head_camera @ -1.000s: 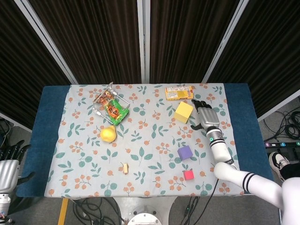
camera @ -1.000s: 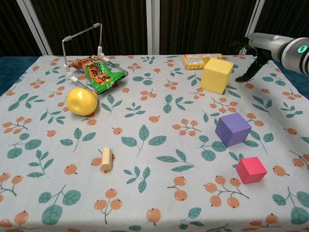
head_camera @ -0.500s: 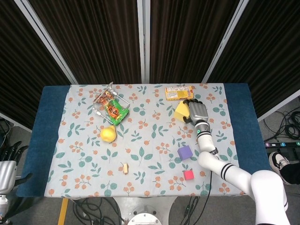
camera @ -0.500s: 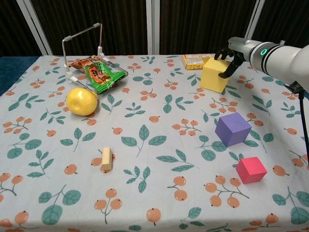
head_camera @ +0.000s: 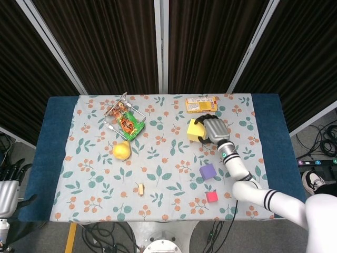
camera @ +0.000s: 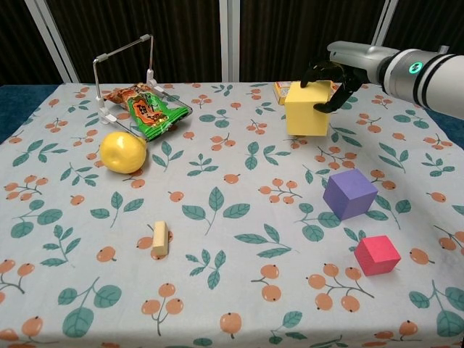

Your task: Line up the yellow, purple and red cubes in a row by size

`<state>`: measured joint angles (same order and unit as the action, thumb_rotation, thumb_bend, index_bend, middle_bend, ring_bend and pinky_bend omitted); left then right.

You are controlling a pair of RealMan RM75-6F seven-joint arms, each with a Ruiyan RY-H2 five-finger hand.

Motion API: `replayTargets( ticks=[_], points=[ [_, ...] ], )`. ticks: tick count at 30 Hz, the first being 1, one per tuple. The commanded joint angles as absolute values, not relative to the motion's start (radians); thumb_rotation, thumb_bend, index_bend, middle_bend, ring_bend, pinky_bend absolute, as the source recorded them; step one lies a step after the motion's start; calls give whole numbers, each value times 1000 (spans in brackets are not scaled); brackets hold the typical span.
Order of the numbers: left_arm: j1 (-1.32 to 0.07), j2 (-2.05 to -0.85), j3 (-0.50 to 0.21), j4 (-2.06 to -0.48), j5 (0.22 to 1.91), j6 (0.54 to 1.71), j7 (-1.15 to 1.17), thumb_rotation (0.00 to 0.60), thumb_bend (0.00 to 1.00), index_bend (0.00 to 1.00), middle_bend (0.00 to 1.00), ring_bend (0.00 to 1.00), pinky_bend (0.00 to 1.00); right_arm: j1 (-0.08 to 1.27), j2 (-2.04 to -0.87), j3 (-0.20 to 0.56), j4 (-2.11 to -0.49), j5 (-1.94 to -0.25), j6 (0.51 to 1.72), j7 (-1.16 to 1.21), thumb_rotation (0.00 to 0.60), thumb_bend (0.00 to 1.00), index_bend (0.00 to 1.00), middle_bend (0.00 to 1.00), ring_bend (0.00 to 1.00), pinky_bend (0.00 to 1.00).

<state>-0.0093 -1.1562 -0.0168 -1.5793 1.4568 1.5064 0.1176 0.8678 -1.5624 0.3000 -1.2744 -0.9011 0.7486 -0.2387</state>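
My right hand (head_camera: 215,128) (camera: 332,74) grips the big yellow cube (head_camera: 194,131) (camera: 306,112) from above and the right, at the back right of the cloth; the cube looks slightly raised. The mid-sized purple cube (head_camera: 207,172) (camera: 349,193) sits in front of it. Nearer the front edge lies the small red cube (head_camera: 211,196) (camera: 377,254). Neither of those two is touched. My left hand (head_camera: 9,184) hangs off the table's left side with fingers apart and nothing in it; only the head view shows it.
A yellow fruit (head_camera: 121,151) (camera: 122,151) lies at the left. Behind it, a snack packet (head_camera: 126,124) (camera: 148,112) lies on a wire rack (camera: 123,47). A flat yellow box (head_camera: 200,104) (camera: 290,91) lies behind the yellow cube. A small beige block (head_camera: 140,188) (camera: 160,238) sits front centre.
My right hand came in from the right, closed on the yellow cube, and has carried it a little to the left. The purple and red cubes have not moved.
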Motion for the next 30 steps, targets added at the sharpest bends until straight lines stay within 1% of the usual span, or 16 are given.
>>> replayTargets(
  ticks=[1,6,14,17,19,20,21,22,23,24,26,30],
  points=[
    [-8,-1157,-15,-1582,1459,1508,120,600,47,242,193,164,146,816,-1470,250,-1393,-1067,754,-131,600,279,327,244,149,180],
    [-3,-1155,-13,-1587,1460,1516,121,600,47,242,193,164,146,823,-1498,208,-1365,-1208,745,-46,600,279,318,239,145,179],
    [2,-1155,-11,-1586,1455,1514,119,600,48,242,192,164,146,831,-1582,165,-1249,-1342,764,106,600,273,302,228,124,167],
    [3,-1155,-12,-1584,1454,1514,117,600,48,242,193,164,146,830,-1595,152,-1221,-1358,760,143,600,269,277,210,97,145],
    [3,-1156,-12,-1582,1454,1514,116,600,48,242,193,164,146,832,-1595,139,-1207,-1367,745,163,600,255,231,182,61,113],
    [3,-1156,-12,-1582,1455,1513,115,600,48,242,193,164,146,834,-1591,132,-1204,-1369,734,164,600,224,157,143,30,73],
    [3,-1156,-11,-1582,1456,1513,113,600,47,242,193,164,146,837,-1582,124,-1203,-1371,719,162,600,196,108,113,16,50],
    [2,-1157,-11,-1582,1457,1513,113,600,48,242,193,164,146,837,-1577,120,-1205,-1372,715,160,600,147,45,69,2,21],
    [2,-1157,-11,-1581,1458,1513,113,600,48,242,193,164,146,835,-1571,117,-1209,-1373,715,160,600,94,7,30,0,2],
    [2,-1157,-12,-1581,1458,1514,112,600,47,242,193,164,146,831,-1563,115,-1217,-1375,720,161,600,58,0,10,0,0],
    [2,-1156,-13,-1581,1458,1515,113,600,48,242,192,164,146,824,-1546,110,-1234,-1380,732,156,600,27,0,0,0,0],
    [4,-1156,-12,-1581,1463,1519,111,600,48,242,193,164,146,790,-1485,101,-1300,-1396,790,152,600,26,0,0,0,0]
  ],
)
